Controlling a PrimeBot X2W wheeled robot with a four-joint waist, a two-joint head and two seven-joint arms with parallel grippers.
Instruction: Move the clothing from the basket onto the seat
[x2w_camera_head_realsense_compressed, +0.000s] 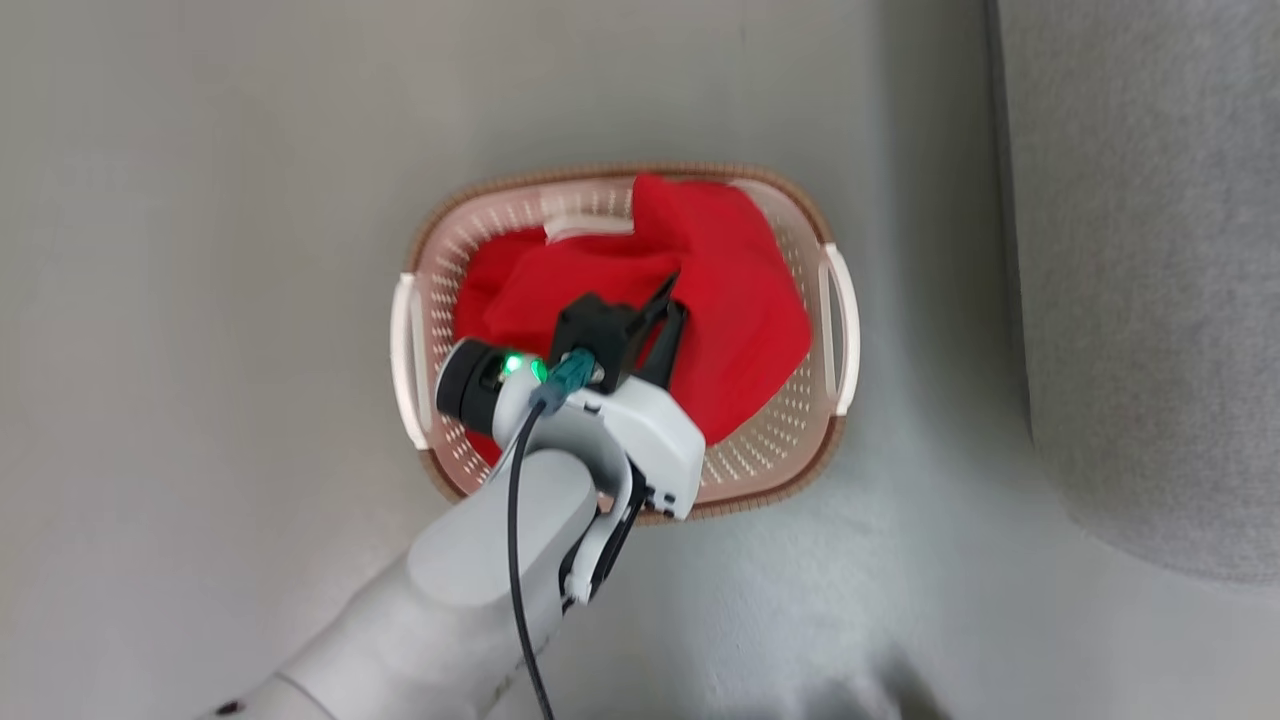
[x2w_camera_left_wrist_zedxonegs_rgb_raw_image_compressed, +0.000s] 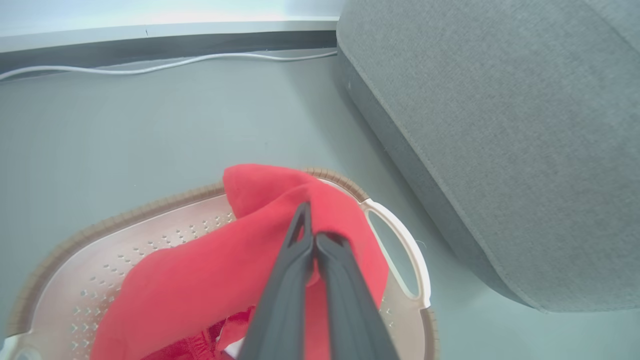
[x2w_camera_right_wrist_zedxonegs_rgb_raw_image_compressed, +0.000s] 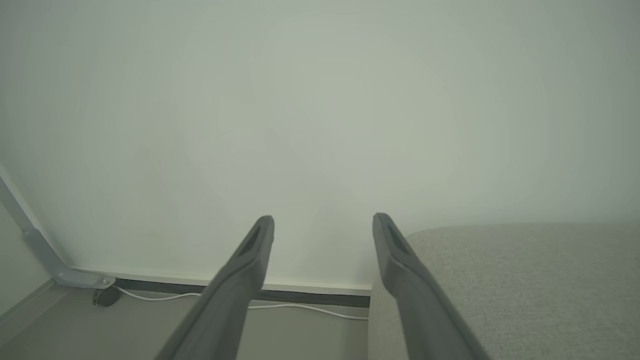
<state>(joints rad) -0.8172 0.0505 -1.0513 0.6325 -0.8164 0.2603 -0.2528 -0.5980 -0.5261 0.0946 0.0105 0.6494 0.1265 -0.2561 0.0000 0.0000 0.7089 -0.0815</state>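
Observation:
The cream basket (x2w_camera_head_realsense_compressed: 775, 455) stands on the floor with bright red clothing (x2w_camera_head_realsense_compressed: 740, 290) piled inside it. My left gripper (x2w_camera_head_realsense_compressed: 668, 300) reaches down into the basket from the lower left and is shut on a fold of the clothing (x2w_camera_left_wrist_zedxonegs_rgb_raw_image_compressed: 260, 240), which bunches up around the dark fingers (x2w_camera_left_wrist_zedxonegs_rgb_raw_image_compressed: 295, 260). A white strip of trim shows near the basket's far wall. The grey seat (x2w_camera_head_realsense_compressed: 1150, 250) lies to the right of the basket (x2w_camera_left_wrist_zedxonegs_rgb_raw_image_compressed: 150, 206), a short gap away. My right gripper (x2w_camera_right_wrist_zedxonegs_rgb_raw_image_compressed: 322, 225) is open, held in the air facing a pale wall, with the seat (x2w_camera_right_wrist_zedxonegs_rgb_raw_image_compressed: 525, 280) at its lower right.
Grey floor (x2w_camera_head_realsense_compressed: 200, 300) surrounds the basket. A white cable (x2w_camera_left_wrist_zedxonegs_rgb_raw_image_compressed: 150, 67) runs along the skirting board at the wall behind the basket and seat. A grey metal bracket (x2w_camera_right_wrist_zedxonegs_rgb_raw_image_compressed: 45, 255) stands at the wall's left.

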